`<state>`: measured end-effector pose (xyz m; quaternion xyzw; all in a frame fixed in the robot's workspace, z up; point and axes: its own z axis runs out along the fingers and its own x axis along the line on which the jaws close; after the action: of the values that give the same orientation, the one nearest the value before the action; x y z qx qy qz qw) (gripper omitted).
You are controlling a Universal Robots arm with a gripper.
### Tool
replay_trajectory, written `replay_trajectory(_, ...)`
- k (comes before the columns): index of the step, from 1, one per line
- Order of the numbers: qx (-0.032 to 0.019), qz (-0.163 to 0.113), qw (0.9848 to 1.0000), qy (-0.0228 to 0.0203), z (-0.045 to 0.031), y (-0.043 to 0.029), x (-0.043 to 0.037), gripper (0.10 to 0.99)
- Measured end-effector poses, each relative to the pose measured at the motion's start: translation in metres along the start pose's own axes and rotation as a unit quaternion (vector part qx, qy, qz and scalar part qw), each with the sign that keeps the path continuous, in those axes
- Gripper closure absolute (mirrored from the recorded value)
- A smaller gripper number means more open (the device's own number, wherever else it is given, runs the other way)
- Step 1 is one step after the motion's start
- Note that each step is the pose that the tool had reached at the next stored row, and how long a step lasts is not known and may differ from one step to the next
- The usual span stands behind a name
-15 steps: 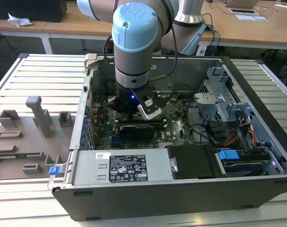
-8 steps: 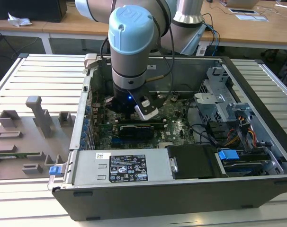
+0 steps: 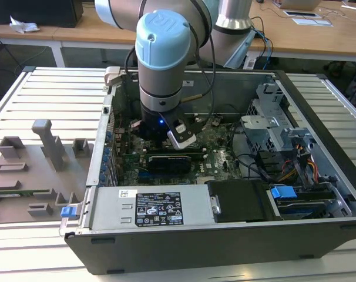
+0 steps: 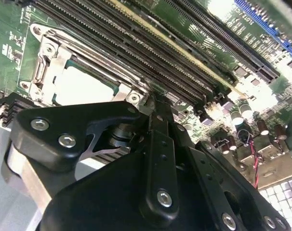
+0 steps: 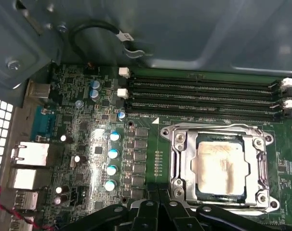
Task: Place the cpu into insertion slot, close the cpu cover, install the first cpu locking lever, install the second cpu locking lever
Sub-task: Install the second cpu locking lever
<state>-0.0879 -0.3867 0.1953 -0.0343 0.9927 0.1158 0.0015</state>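
Jaws (image 5: 158,211) drawn together on nothing, cpu (image 5: 219,166) seated in the insertion slot (image 5: 183,192) just beyond their tips, cpu cover (image 5: 217,131) closed around its edges, memory slots (image 5: 204,94) farther off, open board between.

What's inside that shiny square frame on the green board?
Through the cpu cover window you can see the cpu, pale and smudged, sitting in the insertion slot. The cpu hides the slot's contacts underneath.

The exterior view looks down into the computer case (image 3: 237,235); both wrist views hover close over its motherboard (image 5: 88,144).
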Motion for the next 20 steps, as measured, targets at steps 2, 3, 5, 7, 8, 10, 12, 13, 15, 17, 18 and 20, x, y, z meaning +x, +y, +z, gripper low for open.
replay_trajectory(2, -0.0007, 0.0, 1.0, -0.0012, -0.0014, -0.0079, 0.0014, 0.976)
replay_trajectory(3, -0.0001, 0.0, 1.0, -0.0011, -0.003, -0.008, 0.0016, 0.976)
replay_trajectory(5, 0.0001, -0.001, 1.0, -0.0009, -0.0108, -0.0055, 0.0011, 0.976)
replay_trajectory(7, 0.0, 0.0, 1.0, -0.001, -0.0193, -0.0019, 0.0004, 0.976)
replay_trajectory(8, 0.0, 0.0, 1.0, -0.001, -0.0201, -0.0013, 0.0001, 0.976)
replay_trajectory(10, 0.0001, 0.0, 1.0, -0.0009, -0.0205, -0.0005, -0.0005, 0.976)
replay_trajectory(12, 0.0003, 0.0, 1.0, -0.001, -0.0204, 0.0003, -0.002, 0.976)
replay_trajectory(13, 0.0007, 0.0, 1.0, -0.0009, -0.0203, 0.0008, -0.0029, 0.976)
replay_trajectory(15, 0.0016, 0.0, 1.0, -0.0008, -0.02, 0.0017, -0.0055, 0.976)
replay_trajectory(17, 0.0037, 0.0, 1.0, -0.0005, -0.0197, 0.0028, -0.01, 0.976)
replay_trajectory(18, 0.0048, 0.0, 1.0, -0.0003, -0.0196, 0.0033, -0.0116, 0.976)
replay_trajectory(20, 0.0119, 0.0, 0.9999, 0.0008, -0.0191, 0.0053, -0.0186, 0.976)
